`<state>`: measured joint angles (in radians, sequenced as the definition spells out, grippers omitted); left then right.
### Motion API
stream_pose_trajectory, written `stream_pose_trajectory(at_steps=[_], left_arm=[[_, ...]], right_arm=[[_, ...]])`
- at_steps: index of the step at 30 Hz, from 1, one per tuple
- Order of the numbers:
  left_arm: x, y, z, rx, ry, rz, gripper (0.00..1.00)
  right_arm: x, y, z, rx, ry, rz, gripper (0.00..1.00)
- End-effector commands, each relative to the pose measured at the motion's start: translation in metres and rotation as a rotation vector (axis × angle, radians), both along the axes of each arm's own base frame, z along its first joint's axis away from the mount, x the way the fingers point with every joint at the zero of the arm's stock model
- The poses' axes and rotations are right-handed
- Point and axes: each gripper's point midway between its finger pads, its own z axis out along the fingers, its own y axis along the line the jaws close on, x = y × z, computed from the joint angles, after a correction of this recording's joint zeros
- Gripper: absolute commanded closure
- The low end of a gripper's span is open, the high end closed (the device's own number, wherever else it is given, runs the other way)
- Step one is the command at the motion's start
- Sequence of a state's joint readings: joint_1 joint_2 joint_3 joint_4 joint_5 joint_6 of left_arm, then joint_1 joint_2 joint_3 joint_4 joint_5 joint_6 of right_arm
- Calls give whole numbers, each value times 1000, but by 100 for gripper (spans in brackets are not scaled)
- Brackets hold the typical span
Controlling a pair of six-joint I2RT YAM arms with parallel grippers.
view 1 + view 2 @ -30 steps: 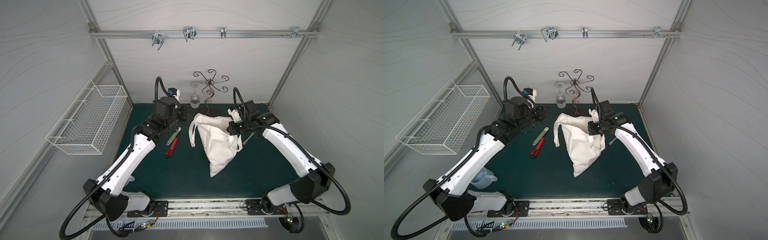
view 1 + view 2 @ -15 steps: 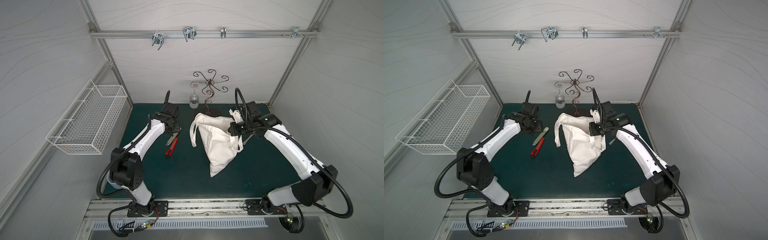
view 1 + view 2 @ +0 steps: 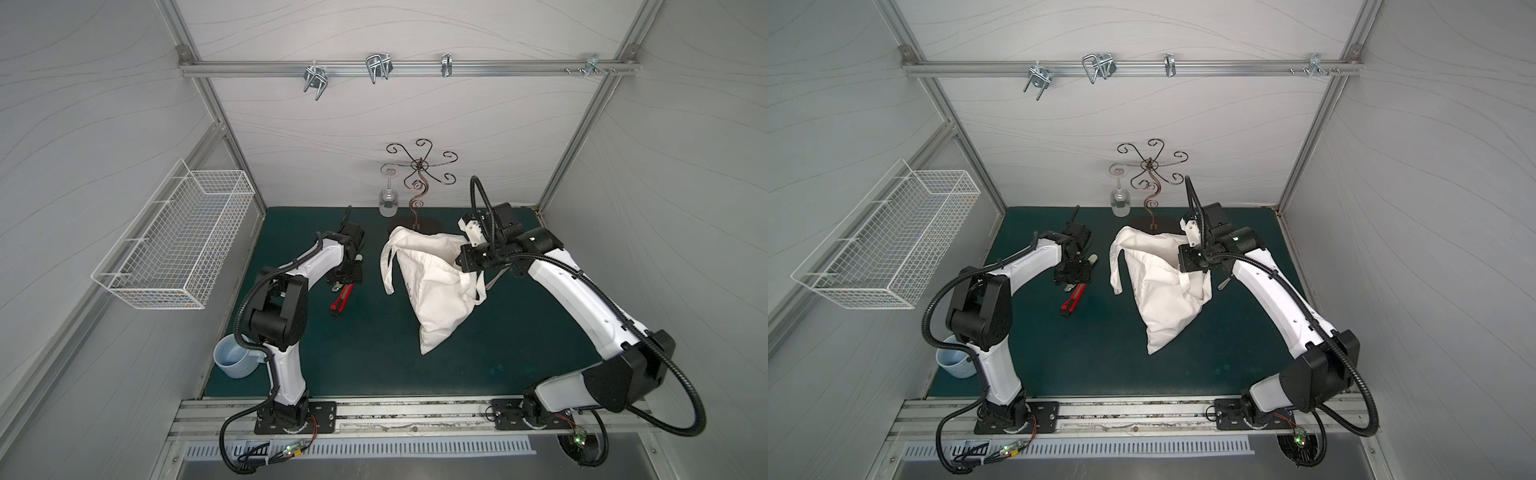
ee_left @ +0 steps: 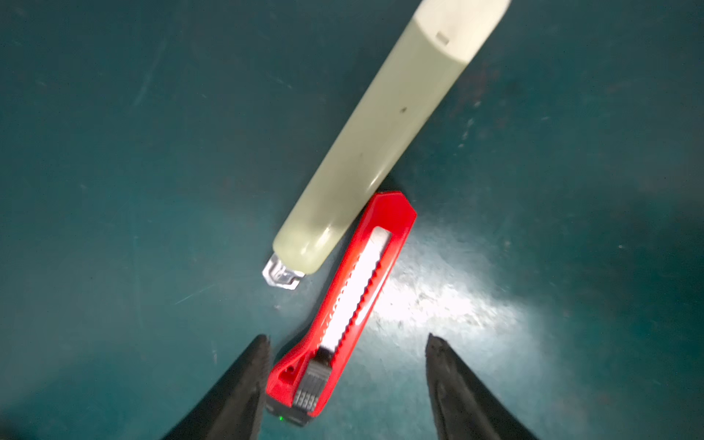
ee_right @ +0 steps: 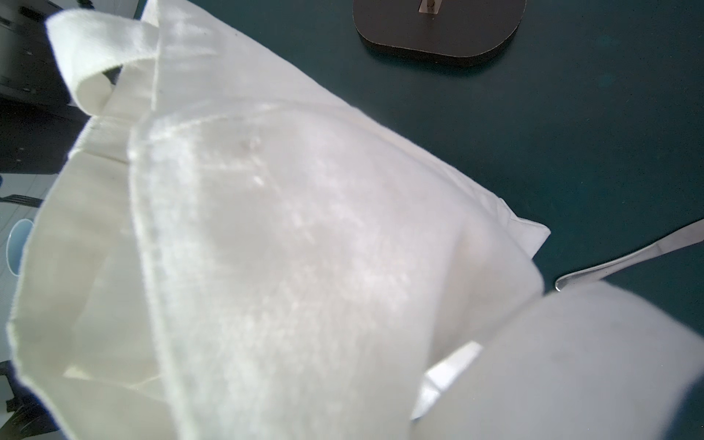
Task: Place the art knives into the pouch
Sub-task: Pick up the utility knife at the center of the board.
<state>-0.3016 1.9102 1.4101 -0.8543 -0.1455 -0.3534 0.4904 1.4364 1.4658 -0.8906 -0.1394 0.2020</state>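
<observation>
Green worktop (image 3: pixel 374 353). Wire basket (image 3: pixel 178 237) on the left wall. Pouch (image 3: pixel 432 291) right of centre: rim up at the right claw (image 3: pixel 464 265), body tented, bottom corner on the worktop. Right claw pressed together, pinching that rim; cloth hides its fingers in the wrist view. Left claw (image 4: pixel 346 339) spread, low over the slider end of the knife (image 4: pixel 343 304), one finger (image 4: pixel 247 381) just beside the body, nothing gripped. Cream tube (image 4: pixel 373 144) lies flat, touching the knife's other end. Knife is red, flat on the worktop, well left of the pouch, not in it. Spoon (image 5: pixel 628 259) just beside the pouch.
</observation>
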Motion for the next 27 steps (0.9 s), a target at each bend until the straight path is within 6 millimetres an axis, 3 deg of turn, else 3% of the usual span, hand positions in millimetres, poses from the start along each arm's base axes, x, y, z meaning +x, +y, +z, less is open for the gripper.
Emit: stream_pose_trajectory(at_steps=[1,6,11,23,27], left_arm=[[3,1,-14,5,14,10,33],[-1,2,-31,17,53,14,35],[-3,-2,-35,1,61,16,41],[-17,-18,-51,16,115,-29,45],[-23,-18,-60,30,143,-32,52]], right_arm=[[-7,-2,7,16,-13,13,100],[-7,-3,6,13,-13,12,100],[-7,-4,5,11,-11,12,100],[-8,-4,4,12,-9,10,100],[-8,-4,3,13,-7,13,100]])
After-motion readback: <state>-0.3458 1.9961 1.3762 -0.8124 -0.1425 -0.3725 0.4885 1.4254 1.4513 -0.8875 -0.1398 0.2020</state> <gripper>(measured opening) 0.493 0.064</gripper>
